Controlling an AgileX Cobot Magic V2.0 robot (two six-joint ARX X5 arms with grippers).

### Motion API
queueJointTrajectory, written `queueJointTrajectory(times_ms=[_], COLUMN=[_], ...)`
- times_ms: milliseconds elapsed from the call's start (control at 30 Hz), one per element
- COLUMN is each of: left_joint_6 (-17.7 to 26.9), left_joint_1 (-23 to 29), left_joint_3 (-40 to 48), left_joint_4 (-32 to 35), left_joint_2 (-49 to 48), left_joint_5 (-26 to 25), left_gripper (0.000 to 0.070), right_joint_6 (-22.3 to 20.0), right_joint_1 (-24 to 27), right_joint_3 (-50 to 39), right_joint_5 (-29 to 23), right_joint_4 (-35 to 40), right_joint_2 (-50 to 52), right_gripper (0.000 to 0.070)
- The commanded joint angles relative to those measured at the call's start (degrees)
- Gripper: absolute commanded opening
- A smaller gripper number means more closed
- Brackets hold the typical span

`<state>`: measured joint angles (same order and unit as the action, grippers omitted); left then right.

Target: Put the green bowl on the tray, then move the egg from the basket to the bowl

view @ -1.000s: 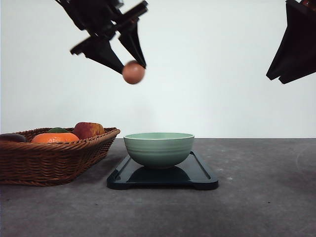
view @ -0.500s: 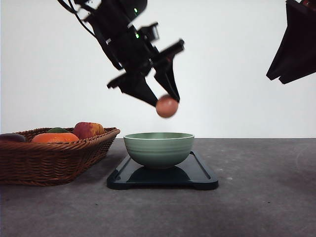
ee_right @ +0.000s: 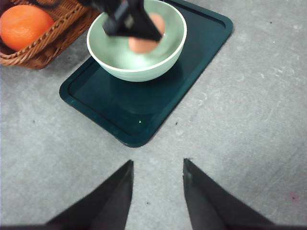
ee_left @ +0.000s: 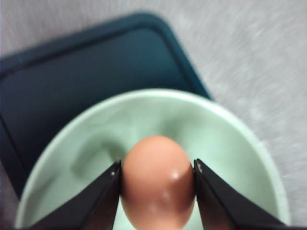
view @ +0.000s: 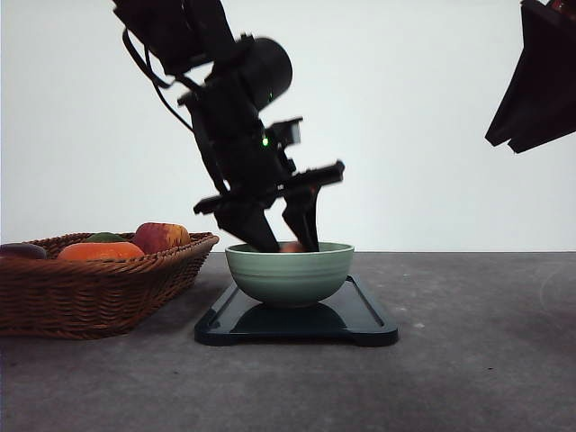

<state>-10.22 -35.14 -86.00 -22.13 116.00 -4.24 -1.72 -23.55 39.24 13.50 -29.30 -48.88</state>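
**A:** What does the scene show?

**B:** A green bowl (view: 289, 272) sits on a dark tray (view: 364, 322) on a grey table (view: 468, 360). To the robot's left, a wicker basket (view: 99, 292) holds an orange (view: 100, 251) and an apple (view: 160, 237). The left gripper (view: 286, 245) reaches down into the bowl, its two fingers clamped on a brown egg (ee_left: 158, 183), one finger on each side. In the wrist view the egg hangs inside the rim; I cannot tell whether it touches the bowl's floor.

**A:** And the other arm?

**B:** The right gripper (ee_right: 156, 191) hovers over bare table, near the tray and apart from it, fingers spread with nothing between them.

**A:** What could go wrong from here?

**B:** My main worry is the release. If the fingers part while the egg is above the ceramic, it could drop and crack, or roll up the curved wall. If the arm presses lower instead, it could squash the egg against the bottom.

**A:** Anything else?

**B:** The fingers stand close inside the rim. A sideways or tilted lift could catch the bowl's edge and tip it or slide it across the smooth tray. Opening wide could also push a finger against the bowl's wall. A gentle release low in the bowl, then a straight lift out, looks safest.
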Motion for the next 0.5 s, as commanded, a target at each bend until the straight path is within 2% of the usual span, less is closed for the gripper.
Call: queueJointTrajectory(times_ms=[0, 467], left_joint_6=[0.5, 0.5], left_joint_1=[-0.6, -0.7], left_joint_3=[-1.5, -1.5], left_joint_4=[0.6, 0.6], left_joint_2=[1.5, 2.2], left_joint_5=[0.5, 1.5], left_gripper=[0.0188, 0.0197], right_joint_6=[-0.4, -0.5], right_joint_1=[-0.3, -0.3], right_joint_3=[0.2, 0.2], right_joint_5=[0.0, 0.0], right_joint_4=[0.5, 0.6], right_joint_2=[-0.5, -0.5], right_gripper=[0.0199, 0.0199])
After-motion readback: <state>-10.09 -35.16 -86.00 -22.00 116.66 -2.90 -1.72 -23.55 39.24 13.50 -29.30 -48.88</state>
